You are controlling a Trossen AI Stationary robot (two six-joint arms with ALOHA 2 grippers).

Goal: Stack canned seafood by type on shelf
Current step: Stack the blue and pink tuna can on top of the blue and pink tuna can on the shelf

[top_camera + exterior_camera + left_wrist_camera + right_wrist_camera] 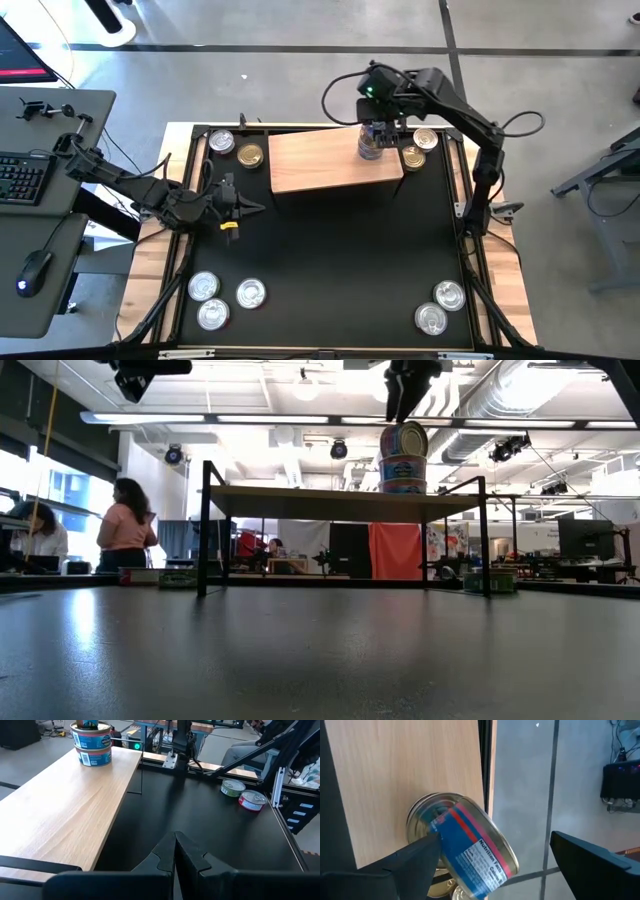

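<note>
The right tool (377, 130) hangs over the right end of the light-brown rectangular wooden shelf (315, 165), its two dark fingers (415, 857) spread wide. Between them, in the right wrist view, sits a small round flat tin with a blue side label and a red band (470, 850). It leans on top of a stack of two like tins (402, 470) on the board; one finger is at its side, the other stands clear, so whether it is gripped cannot be told. The tin's flat faces are tilted, so its short axis leans away from upright, with its silver lid (427, 817) partly in sight.

The left tool (238, 207) waits low over the large black mat (330, 260) of the bench, left of the shelf, its fingers pressed together on nothing.

More silver- and gold-lidded tins lie on the mat: two beside the shelf's left end (235, 148), two at its right end (419, 146), three at the near left (222, 300), two at the near right (440, 306).
</note>
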